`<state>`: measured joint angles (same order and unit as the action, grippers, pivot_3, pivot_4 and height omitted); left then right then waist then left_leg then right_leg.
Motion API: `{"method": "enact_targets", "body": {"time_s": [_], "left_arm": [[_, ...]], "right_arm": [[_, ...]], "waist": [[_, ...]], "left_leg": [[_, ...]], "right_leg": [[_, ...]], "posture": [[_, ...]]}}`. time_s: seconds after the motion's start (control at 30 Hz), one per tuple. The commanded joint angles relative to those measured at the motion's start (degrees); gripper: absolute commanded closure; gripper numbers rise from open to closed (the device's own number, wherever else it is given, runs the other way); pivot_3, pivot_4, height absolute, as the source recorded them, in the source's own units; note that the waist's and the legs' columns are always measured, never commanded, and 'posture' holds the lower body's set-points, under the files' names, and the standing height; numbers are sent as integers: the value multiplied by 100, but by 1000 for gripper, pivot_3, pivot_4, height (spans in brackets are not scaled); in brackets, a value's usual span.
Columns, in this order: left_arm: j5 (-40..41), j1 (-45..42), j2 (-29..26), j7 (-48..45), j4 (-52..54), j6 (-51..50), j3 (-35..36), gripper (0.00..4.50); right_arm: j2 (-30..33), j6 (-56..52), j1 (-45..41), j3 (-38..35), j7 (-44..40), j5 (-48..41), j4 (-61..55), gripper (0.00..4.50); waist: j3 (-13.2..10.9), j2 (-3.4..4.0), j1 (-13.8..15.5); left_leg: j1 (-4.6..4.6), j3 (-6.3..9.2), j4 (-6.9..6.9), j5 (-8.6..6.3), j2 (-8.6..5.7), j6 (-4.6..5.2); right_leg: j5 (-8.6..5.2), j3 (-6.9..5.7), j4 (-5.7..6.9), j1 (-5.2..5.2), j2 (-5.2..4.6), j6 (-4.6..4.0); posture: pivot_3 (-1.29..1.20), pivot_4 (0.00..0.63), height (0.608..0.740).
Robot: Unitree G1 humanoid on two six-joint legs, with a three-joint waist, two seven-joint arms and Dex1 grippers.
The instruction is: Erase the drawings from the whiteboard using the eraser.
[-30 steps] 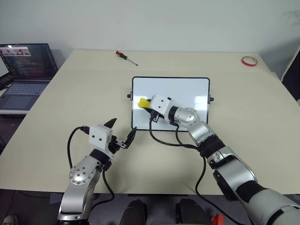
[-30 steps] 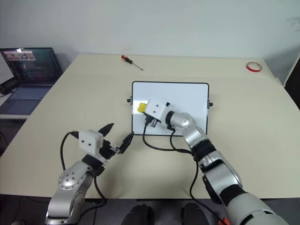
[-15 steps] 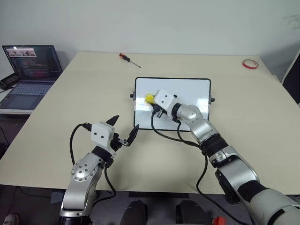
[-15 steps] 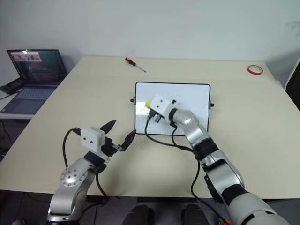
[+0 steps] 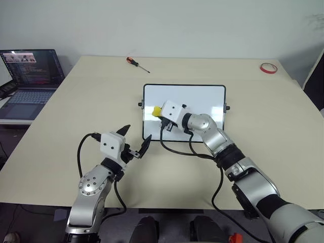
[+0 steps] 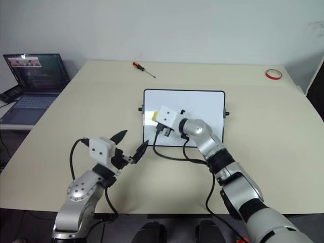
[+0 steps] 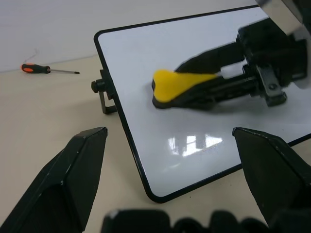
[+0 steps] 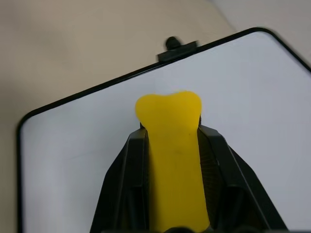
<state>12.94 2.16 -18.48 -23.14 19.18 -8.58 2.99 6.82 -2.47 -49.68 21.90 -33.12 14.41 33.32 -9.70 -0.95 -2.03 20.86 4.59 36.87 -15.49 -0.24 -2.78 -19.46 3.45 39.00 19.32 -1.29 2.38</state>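
The whiteboard (image 5: 202, 98) lies flat in the middle of the table, white with a thin black frame. No drawings show on its bare surface. My right gripper (image 5: 161, 112) is shut on the yellow eraser (image 5: 157, 110), which rests near the board's left edge. In the left wrist view the eraser (image 7: 170, 83) lies on the board (image 7: 194, 141), pinched between the black fingers (image 7: 218, 87). The right wrist view shows the eraser (image 8: 172, 145) squeezed between my own fingers (image 8: 126, 179) over the board (image 8: 73, 145). My left gripper (image 5: 134, 142) hangs open above the table, just off the board's near left corner.
A screwdriver (image 5: 136, 63) with a red handle lies at the far side of the table. A red tape ring (image 5: 269, 67) sits at the far right corner. An open laptop (image 5: 28, 76) stands on a side desk to the left.
The right gripper swept the eraser a little away from the board's left edge and came partly back. The left gripper has stayed in place, open.
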Motion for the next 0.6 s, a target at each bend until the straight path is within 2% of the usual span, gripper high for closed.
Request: {"method": "enact_targets", "body": {"time_s": [0.03,0.13,0.2,0.27,0.33,0.43,0.6], "left_arm": [[0,17,25,18,214,67,-4,0],[19,-48,35,-45,152,100,-45,0],[122,-165,30,-203,99,171,-89,0],[241,-286,-15,-442,109,213,-154,0],[374,-438,-50,-684,109,216,-210,0],[535,-860,-122,-1175,-82,215,-405,0],[762,-1616,-216,-2227,-592,216,-875,0]], "right_arm": [[267,-438,355,-117,-101,-8,-107,3435],[360,-392,589,-493,89,-244,-675,3435],[391,-270,927,-953,185,-685,-1454,3435],[557,-435,1351,-1233,-4,-1035,-2427,3435],[819,-801,1761,-1410,-151,-1240,-3366,3435],[1280,-1655,2442,-1747,-147,-1368,-4811,3435],[1672,-3683,3408,-2605,198,-1593,-6810,3435]], "waist": [[0,0,16],[-3,0,43],[-9,-2,73],[-10,-2,94],[-10,-1,103],[-10,-1,94],[-10,0,39]], "left_leg": [[0,0,0,0,0,0],[4,3,1,0,-1,0],[14,8,1,0,-2,0],[59,14,10,1,-4,-1],[140,18,20,3,-6,-4],[215,14,16,19,0,-30],[233,-1,5,17,5,-27]], "right_leg": [[0,0,0,2,0,0],[0,-4,-4,2,-2,0],[0,-14,-10,4,-5,0],[0,-24,-10,10,-7,1],[3,-29,-2,87,-8,3],[3,-30,-1,164,-5,3],[-1,-31,-6,188,1,2]], "posture": [[0,150,740],[0,150,740],[0,150,740],[0,150,740],[0,150,740],[0,150,740],[0,150,740]]}}
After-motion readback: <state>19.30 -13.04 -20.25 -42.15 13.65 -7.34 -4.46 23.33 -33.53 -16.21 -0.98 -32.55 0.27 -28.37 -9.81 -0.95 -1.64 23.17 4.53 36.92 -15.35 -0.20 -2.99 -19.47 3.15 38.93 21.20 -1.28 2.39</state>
